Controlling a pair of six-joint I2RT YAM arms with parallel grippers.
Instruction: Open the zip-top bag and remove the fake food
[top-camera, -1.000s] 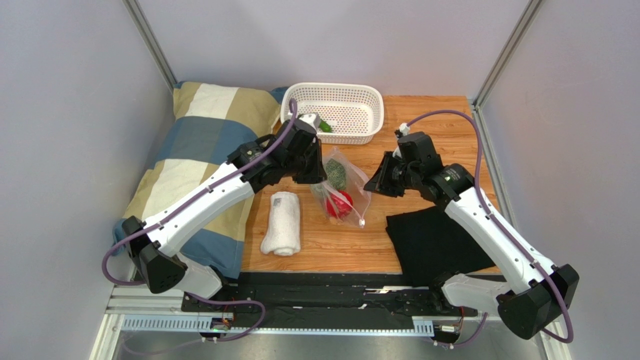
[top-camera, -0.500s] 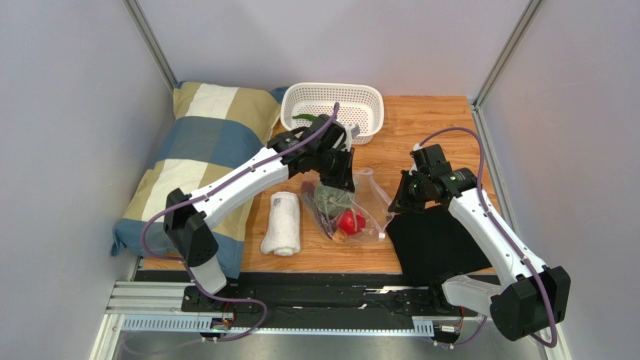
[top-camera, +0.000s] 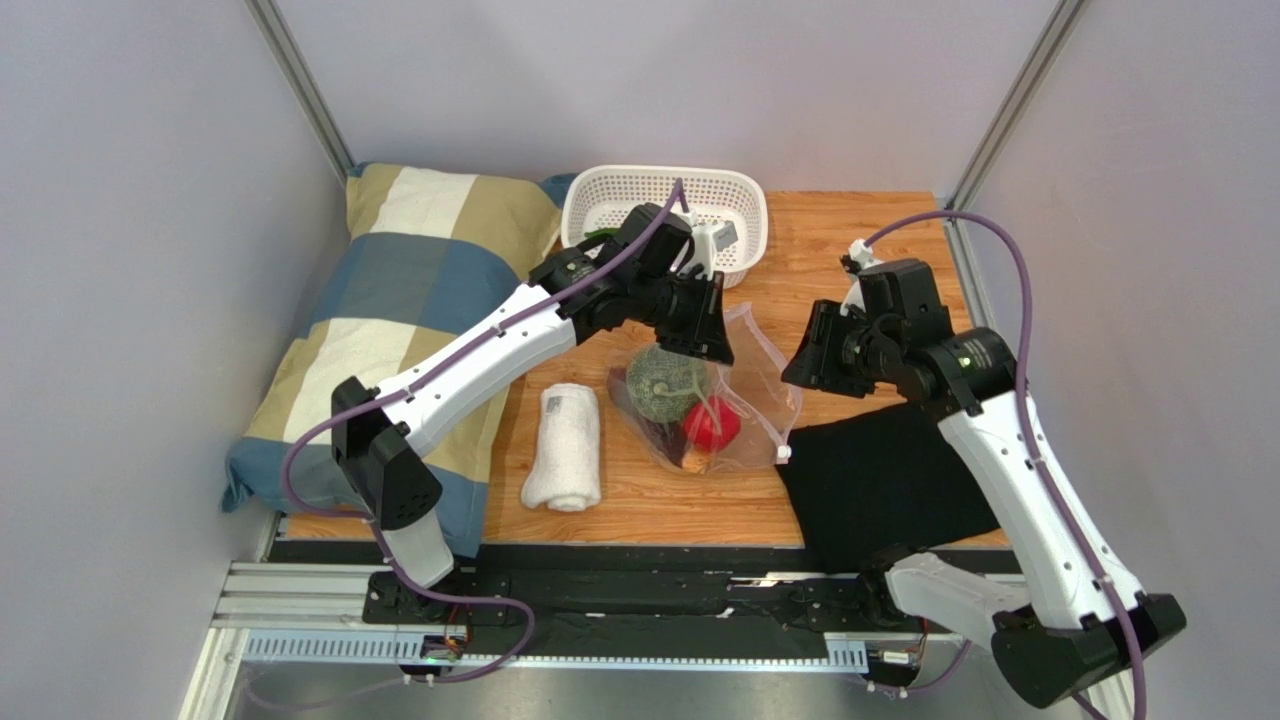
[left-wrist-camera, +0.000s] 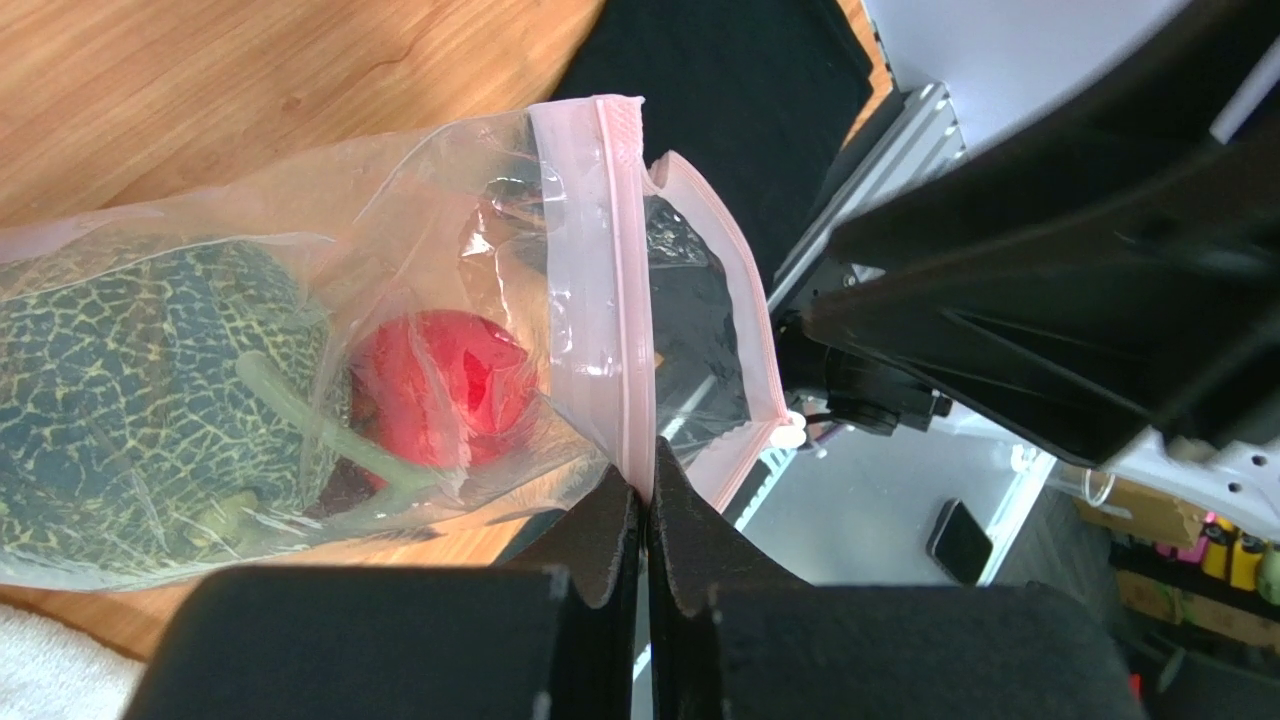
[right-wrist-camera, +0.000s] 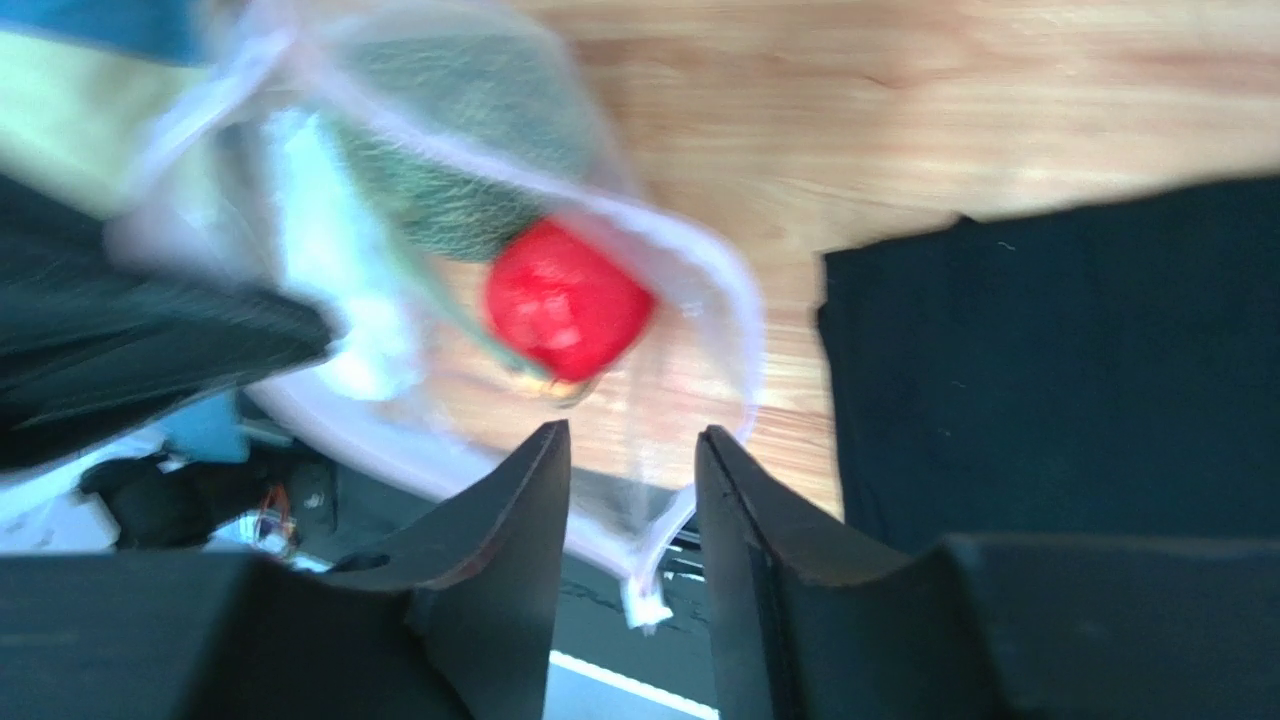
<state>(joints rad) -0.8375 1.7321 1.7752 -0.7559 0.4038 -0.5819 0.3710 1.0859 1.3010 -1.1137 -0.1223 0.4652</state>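
Observation:
The clear zip-top bag (top-camera: 736, 393) lies on the wooden table, its mouth lifted. My left gripper (top-camera: 709, 333) is shut on the pink zip strip (left-wrist-camera: 619, 300), pinched at my fingertips (left-wrist-camera: 609, 518). Through the plastic I see a round bumpy green vegetable (left-wrist-camera: 135, 405) and a red tomato (left-wrist-camera: 443, 387); both also show in the top view, the vegetable (top-camera: 661, 383) and the tomato (top-camera: 709, 425). The two zip strips stand apart near the white slider (left-wrist-camera: 784, 435). My right gripper (right-wrist-camera: 631, 450) is open, with the bag's edge and slider (right-wrist-camera: 649, 608) hanging beyond its fingertips, untouched.
A white basket (top-camera: 736, 192) stands at the back behind the left arm. A rolled white towel (top-camera: 564, 446) lies left of the bag. A black cloth (top-camera: 887, 480) lies under the right arm. A checked pillow (top-camera: 391, 300) fills the left side.
My left gripper has risen and moved right, pulling the bag's zip strip up with it. My right gripper has risen a little and now hovers near the bag's slider end.

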